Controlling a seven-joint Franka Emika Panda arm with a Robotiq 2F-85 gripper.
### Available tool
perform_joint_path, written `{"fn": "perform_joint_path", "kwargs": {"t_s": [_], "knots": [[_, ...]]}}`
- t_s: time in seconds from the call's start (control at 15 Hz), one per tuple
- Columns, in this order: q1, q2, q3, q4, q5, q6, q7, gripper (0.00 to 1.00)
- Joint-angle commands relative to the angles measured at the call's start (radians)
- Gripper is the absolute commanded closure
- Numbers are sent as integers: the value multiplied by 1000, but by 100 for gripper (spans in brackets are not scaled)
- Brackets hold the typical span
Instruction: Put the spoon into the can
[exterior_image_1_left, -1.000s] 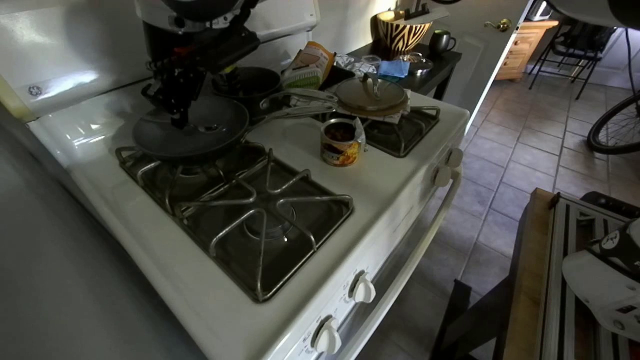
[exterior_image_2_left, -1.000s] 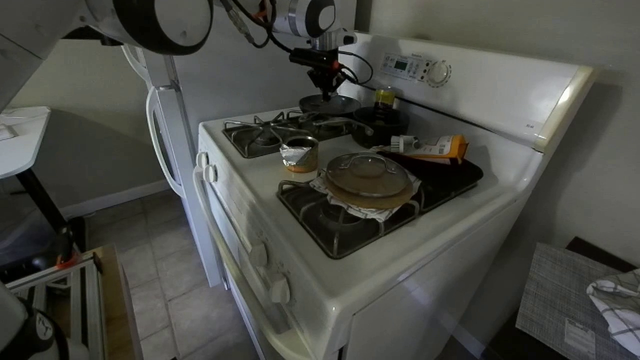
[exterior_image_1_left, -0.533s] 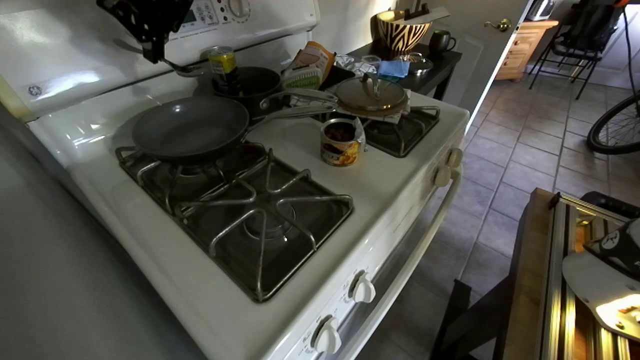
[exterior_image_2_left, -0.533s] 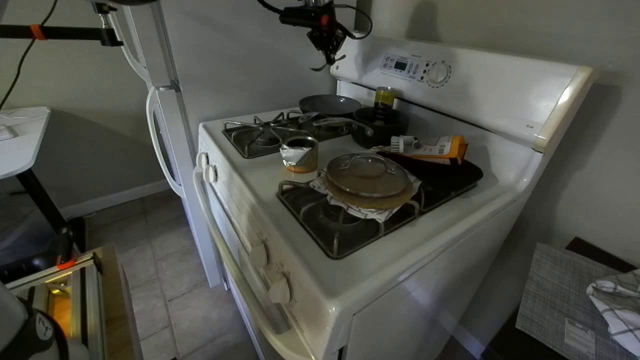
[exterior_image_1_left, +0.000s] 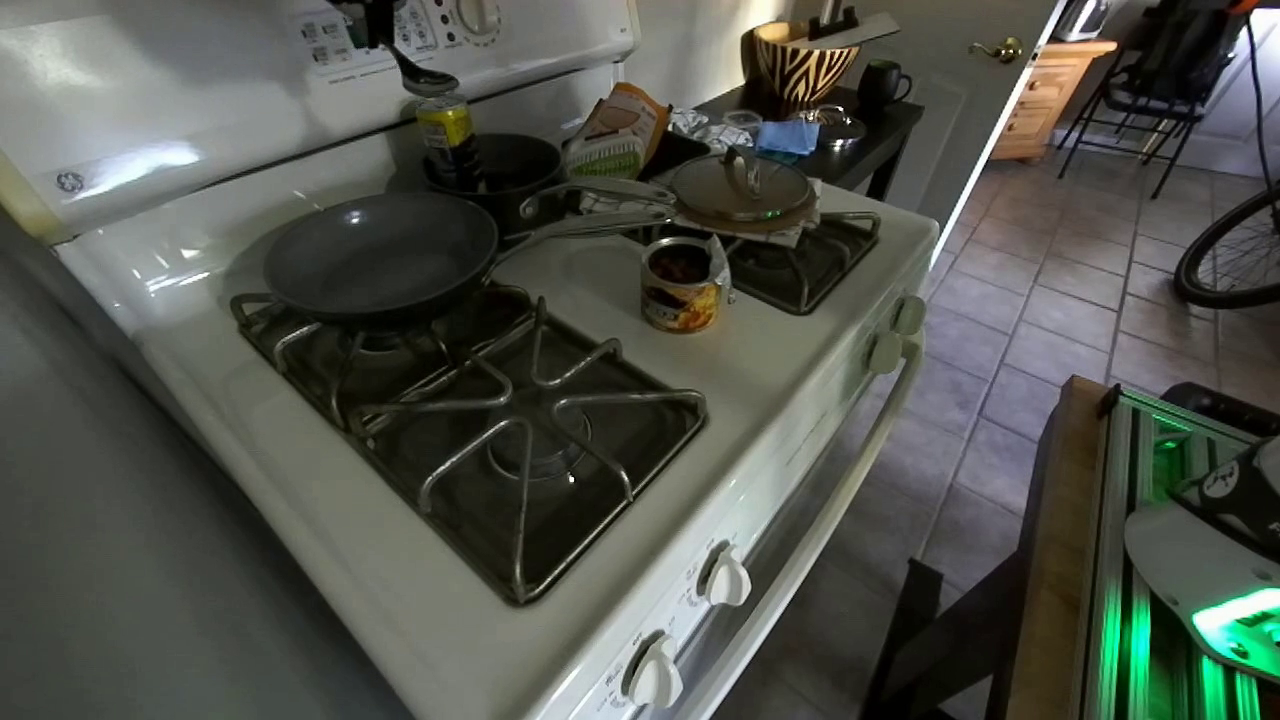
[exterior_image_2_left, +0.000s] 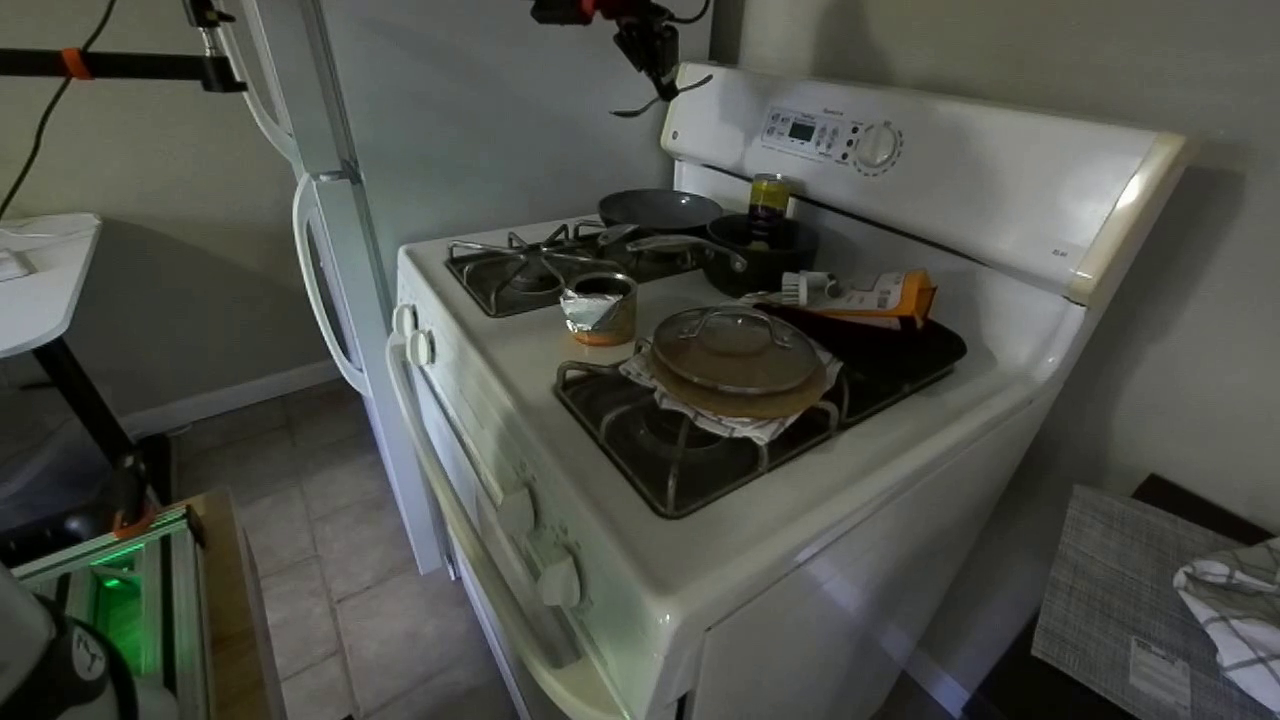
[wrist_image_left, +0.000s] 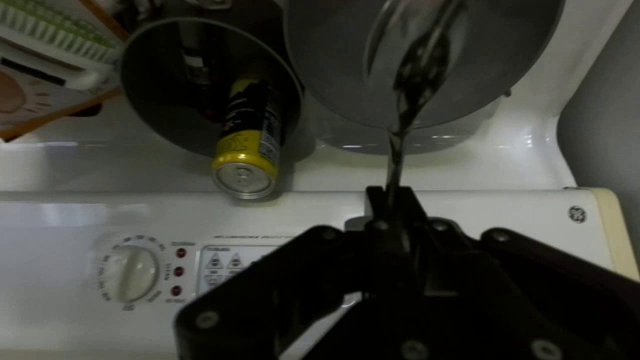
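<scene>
Now airborne: metal spoon (exterior_image_1_left: 428, 80) clears the frying pan (exterior_image_1_left: 380, 250)

A second ago it lay in that pan; it now hangs high above, slanting, bowl end lower. The claw (wrist_image_left: 392, 195) is narrowed on its handle, pinching it. That suggests the pick-up is done and only the placing is left. The opened food can (exterior_image_1_left: 680, 302) stands where it stood, upright on the white worktop (exterior_image_1_left: 600, 270), well apart from the spoon. A carry forward and a tip downward look due; the drink can (wrist_image_left: 247, 145) in the black pot (exterior_image_2_left: 765, 270) could be knocked on the way.
</scene>
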Motion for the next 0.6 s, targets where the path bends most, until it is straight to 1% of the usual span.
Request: {"fn": "perform_joint_path", "kwargs": {"t_s": [0.0, 0.07, 0.2, 0.4, 0.47, 0.53], "knots": [[106, -190, -97, -244, -94, 13, 244, 98], [-15, -75, 26, -82, -70, -24, 89, 92], [-2, -140, 15, -153, -75, -31, 109, 92], [-3, -171, 16, -191, -74, -31, 116, 92], [-3, -172, 16, -194, -74, -31, 118, 98], [-12, -179, 19, -203, -104, -39, 150, 98]]}}
